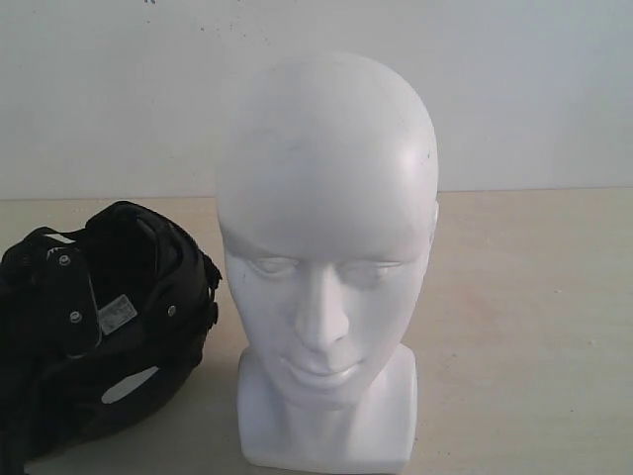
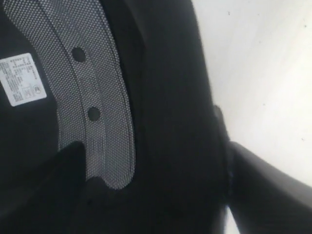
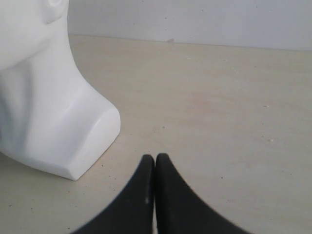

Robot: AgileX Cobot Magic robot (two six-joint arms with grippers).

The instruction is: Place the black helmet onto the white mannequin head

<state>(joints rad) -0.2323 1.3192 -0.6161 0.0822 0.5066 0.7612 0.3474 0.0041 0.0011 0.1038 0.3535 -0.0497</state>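
The black helmet [image 1: 109,317] lies at the left of the table with its padded opening and white label turned towards the exterior view. The white mannequin head [image 1: 326,228] stands upright beside it in the middle, bare. In the left wrist view the helmet [image 2: 165,97] fills the left and middle of the frame. My left gripper [image 2: 146,131] straddles its rim, one finger on the mesh lining [image 2: 97,97] and the other against the outer shell, shut on the wall. My right gripper [image 3: 155,158] is shut and empty, low over the table to the right of the mannequin's neck base [image 3: 73,141].
The beige table [image 1: 534,327] runs back to a white wall [image 1: 534,89]. Only the left arm shows in the exterior view, at the left edge. The helmet's left part runs out of that frame.
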